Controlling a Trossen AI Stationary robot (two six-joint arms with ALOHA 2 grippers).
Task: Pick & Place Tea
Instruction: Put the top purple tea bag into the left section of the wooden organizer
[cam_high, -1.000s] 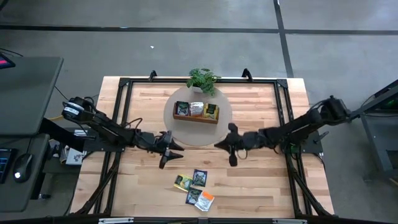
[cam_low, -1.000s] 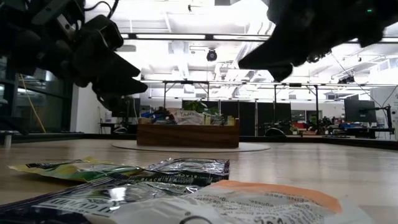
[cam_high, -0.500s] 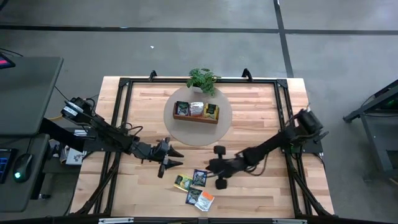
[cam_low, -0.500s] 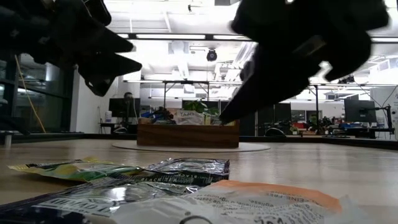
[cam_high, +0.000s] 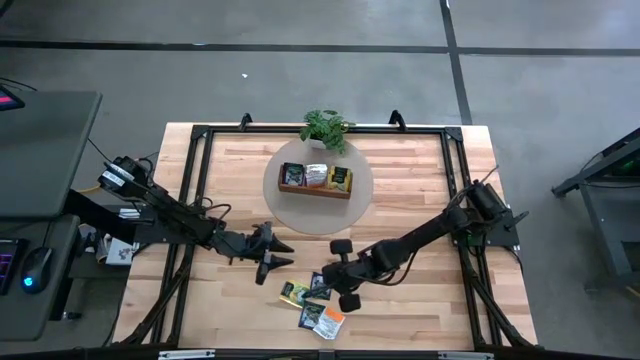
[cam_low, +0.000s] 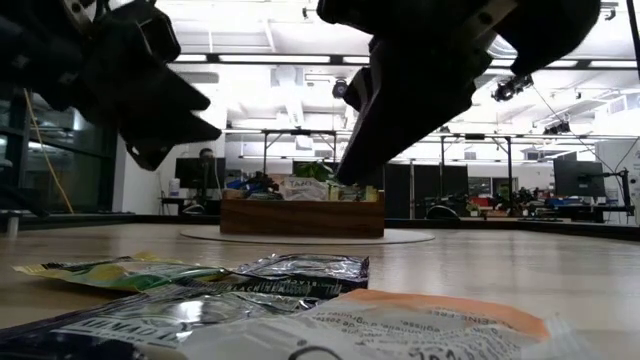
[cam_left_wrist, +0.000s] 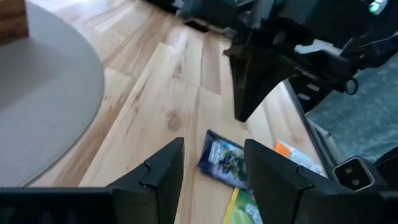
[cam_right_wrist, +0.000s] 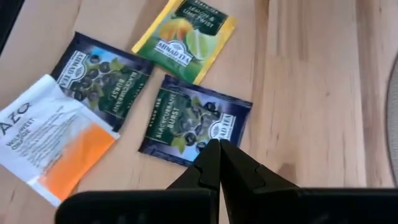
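Four tea sachets lie flat on the wood near the table's near edge: a yellow-green one (cam_high: 293, 293) (cam_right_wrist: 185, 36), two dark blue ones (cam_high: 321, 285) (cam_right_wrist: 196, 121) (cam_right_wrist: 99, 78) and a white-and-orange one (cam_high: 330, 322) (cam_right_wrist: 53, 146). More sachets stand in the brown wooden tray (cam_high: 315, 180). My right gripper (cam_high: 328, 274) (cam_right_wrist: 219, 148) is shut, with its tips over the near edge of one dark blue sachet. In the low view it (cam_low: 345, 175) hangs above the table. My left gripper (cam_high: 284, 254) (cam_left_wrist: 211, 163) is open, in the air left of the sachets.
The tray sits on a round grey mat (cam_high: 355, 205) at the table's far middle, with a small potted plant (cam_high: 325, 128) behind it. A black frame (cam_high: 200, 140) runs along the table's edges. Bare wood lies between the mat and the sachets.
My right gripper has swung from the middle of the table, right of the mat, toward the near edge and leftward, coming down over the loose sachets. My left gripper has drifted a little toward the near edge. The sachets have not moved.
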